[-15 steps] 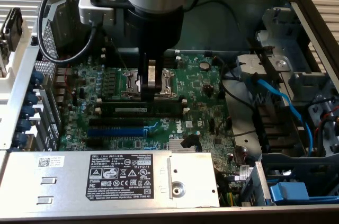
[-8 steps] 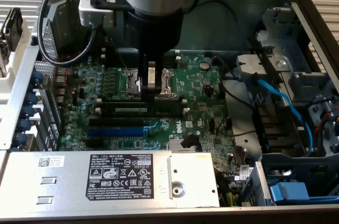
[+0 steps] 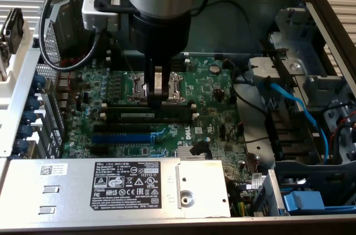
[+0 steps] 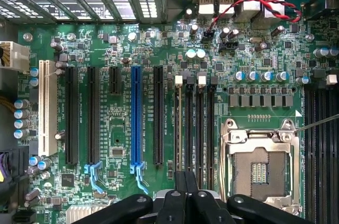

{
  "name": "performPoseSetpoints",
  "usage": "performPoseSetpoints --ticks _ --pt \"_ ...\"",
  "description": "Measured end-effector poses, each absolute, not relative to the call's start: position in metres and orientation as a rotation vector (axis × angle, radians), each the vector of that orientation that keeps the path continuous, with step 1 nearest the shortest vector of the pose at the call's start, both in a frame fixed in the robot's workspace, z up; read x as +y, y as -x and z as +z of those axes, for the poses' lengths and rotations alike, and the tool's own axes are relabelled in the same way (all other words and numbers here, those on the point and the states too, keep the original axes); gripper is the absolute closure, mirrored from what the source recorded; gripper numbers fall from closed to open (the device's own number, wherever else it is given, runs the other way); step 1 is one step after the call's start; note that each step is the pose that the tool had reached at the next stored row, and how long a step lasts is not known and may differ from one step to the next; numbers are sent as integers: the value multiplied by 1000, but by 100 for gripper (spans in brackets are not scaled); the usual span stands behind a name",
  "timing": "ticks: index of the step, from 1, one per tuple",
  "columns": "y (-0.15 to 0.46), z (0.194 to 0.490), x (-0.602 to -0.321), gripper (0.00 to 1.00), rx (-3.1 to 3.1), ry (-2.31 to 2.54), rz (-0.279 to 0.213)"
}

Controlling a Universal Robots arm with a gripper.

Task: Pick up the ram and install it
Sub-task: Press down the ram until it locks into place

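Green motherboard (image 4: 127,144), one gripper (image 3: 157,100) closed, one ram (image 3: 146,114)

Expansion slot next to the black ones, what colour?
Blue; the expansion slot shows best in the wrist view.

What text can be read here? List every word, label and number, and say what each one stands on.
"DELL" on the black label of the grey metal cover.
"DELL" in white on the motherboard.
Remaining print on the black label: too small to read.
White sticker: unreadable.
Slot markings on the motherboard in the wrist view: too small to read.
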State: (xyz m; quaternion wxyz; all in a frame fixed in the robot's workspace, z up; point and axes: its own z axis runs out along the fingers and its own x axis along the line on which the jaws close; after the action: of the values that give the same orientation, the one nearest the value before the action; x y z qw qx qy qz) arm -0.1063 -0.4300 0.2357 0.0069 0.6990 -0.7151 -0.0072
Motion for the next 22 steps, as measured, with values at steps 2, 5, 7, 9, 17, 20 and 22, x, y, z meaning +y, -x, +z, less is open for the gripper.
performPoseSetpoints --ticks 2,5,7,9,17,20,22 --pt "106 235 -430 90 -2237 -2187 -22" --pt "106 234 -430 90 -2238 -2187 -20" --pt "106 233 -430 90 -2238 -2187 -20" --pt "106 233 -430 90 -2238 -2188 -19" --pt "106 231 -430 90 -2239 -2188 -17" --pt "106 231 -430 90 -2239 -2189 -17" --pt "106 230 -430 90 -2239 -2189 -17"
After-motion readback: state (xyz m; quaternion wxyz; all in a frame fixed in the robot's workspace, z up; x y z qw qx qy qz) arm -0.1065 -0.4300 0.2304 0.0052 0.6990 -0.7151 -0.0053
